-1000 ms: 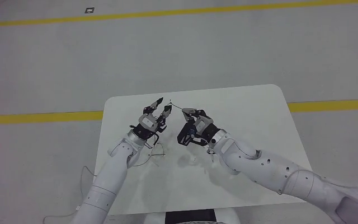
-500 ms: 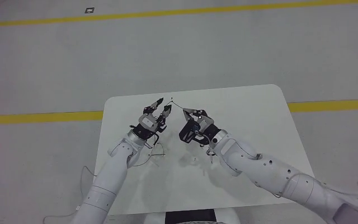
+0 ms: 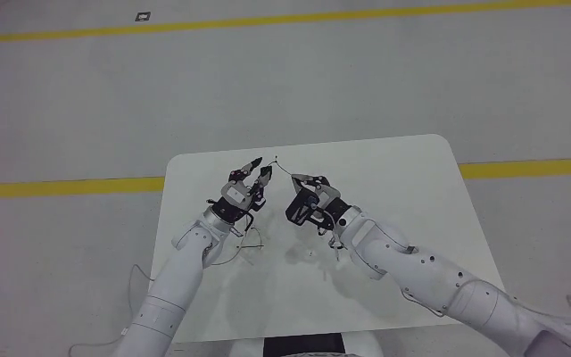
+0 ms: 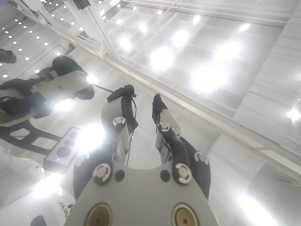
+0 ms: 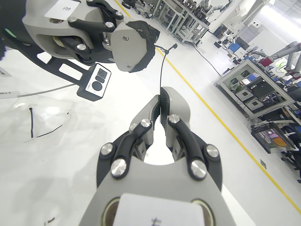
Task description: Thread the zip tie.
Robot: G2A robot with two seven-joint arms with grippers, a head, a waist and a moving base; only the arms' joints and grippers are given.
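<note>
Your right gripper [image 5: 161, 95] turned slightly near the spread-open left gripper [image 4: 142, 94], zip tie [image 5: 161, 71] pinched tight, so threading looks nearly lined up.

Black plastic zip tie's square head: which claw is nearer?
Left. The left claw, open, sits right beside the black zip tie's head; the right claw pinches the strap farther down.

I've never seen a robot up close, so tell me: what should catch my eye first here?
A thin black zip tie stands up out of the right gripper, whose fingers are pinched shut on it above the white table. Its top end is close to the left gripper, which faces it with fingers apart. On the table lies a clear plastic bag with a second black tie on or in it.
</note>
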